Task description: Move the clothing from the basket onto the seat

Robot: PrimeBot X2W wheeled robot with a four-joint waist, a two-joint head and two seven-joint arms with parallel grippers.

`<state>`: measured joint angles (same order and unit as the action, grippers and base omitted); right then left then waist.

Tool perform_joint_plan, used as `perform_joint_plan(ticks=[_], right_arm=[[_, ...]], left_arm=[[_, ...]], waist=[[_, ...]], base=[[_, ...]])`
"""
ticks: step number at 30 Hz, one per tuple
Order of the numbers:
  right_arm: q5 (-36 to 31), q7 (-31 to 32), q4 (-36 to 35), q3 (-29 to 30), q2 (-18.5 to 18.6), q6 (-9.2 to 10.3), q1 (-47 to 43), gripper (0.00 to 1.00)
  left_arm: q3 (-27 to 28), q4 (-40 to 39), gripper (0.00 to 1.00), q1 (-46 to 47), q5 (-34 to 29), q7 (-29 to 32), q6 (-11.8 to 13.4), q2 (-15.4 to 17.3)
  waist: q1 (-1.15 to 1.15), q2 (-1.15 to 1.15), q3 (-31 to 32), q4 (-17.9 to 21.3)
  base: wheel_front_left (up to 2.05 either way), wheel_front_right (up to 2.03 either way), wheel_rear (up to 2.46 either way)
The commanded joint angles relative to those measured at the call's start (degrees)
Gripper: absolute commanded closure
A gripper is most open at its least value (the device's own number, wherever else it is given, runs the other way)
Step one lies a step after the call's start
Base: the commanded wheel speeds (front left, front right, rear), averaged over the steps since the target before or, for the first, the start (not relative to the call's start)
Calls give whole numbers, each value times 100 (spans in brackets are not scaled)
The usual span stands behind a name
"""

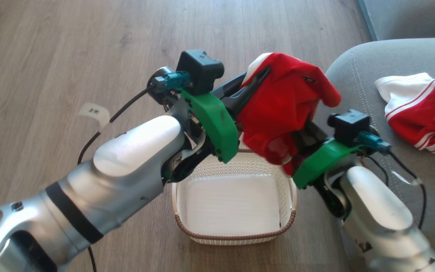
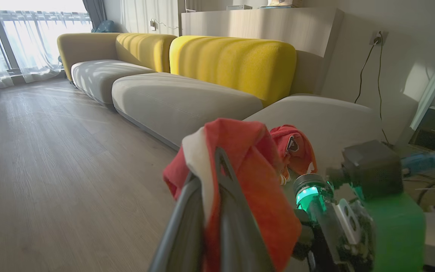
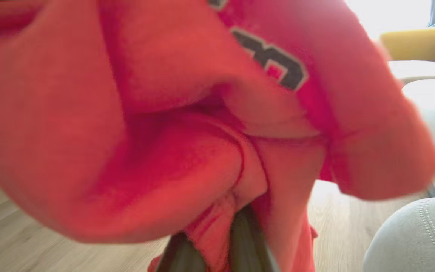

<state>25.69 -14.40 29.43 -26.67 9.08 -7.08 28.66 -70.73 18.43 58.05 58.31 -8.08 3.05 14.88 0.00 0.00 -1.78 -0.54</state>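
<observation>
Basket (image 1: 236, 238) under me is empty. My left gripper (image 1: 254, 80) and right gripper (image 3: 213, 245) are both clamped on the red garment (image 1: 285, 102), hanging just above it. I'd lift it over the seat (image 1: 357, 75) edge, releasing beside the other garment (image 1: 421, 109).

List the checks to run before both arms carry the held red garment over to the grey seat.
1. Left gripper grips the bright red fabric garment: ok.
2. Right gripper grips it too: ok, cloth pinched between its fingers.
3. Small white perforated plastic basket empty: ok.
4. Bare room on the large grey upholstered seat beside the red-and-white striped garment: ok.
5. Hanging folds clear of the seat's edge: cannot tell.
</observation>
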Motion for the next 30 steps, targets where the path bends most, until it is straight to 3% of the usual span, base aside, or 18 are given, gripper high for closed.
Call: perform_joint_plan(ticks=[1, 7, 8, 10, 30], right_arm=[[-46, -59, -282, 57, -20, -41, 38, 100], [-134, -60, -778, 612, 48, -41, -308, 100], [-140, -60, -849, 693, 64, -41, -361, 100], [-172, -60, -973, 812, 105, -41, -456, 100], [-424, -60, -1868, 1672, 525, -41, -1187, 100]], left_arm=[[208, -112, 100, 165, -6, -59, 21, 167], [128, -177, 98, -3, -23, -73, 62, 191], [115, -190, 72, -32, -30, -75, 71, 200], [96, -234, 0, -85, -40, -92, 83, 211], [-43, -921, 0, -460, -330, -242, 337, 532]], waist=[[0, 0, 1, 10], [0, 0, 19, 64], [0, 0, 24, 86], [0, 0, 34, 135], [0, 0, -88, 951]], base=[[0, 0, 0], [0, 0, 0], [0, 0, 0], [0, 0, 0], [0, 0, 0]])
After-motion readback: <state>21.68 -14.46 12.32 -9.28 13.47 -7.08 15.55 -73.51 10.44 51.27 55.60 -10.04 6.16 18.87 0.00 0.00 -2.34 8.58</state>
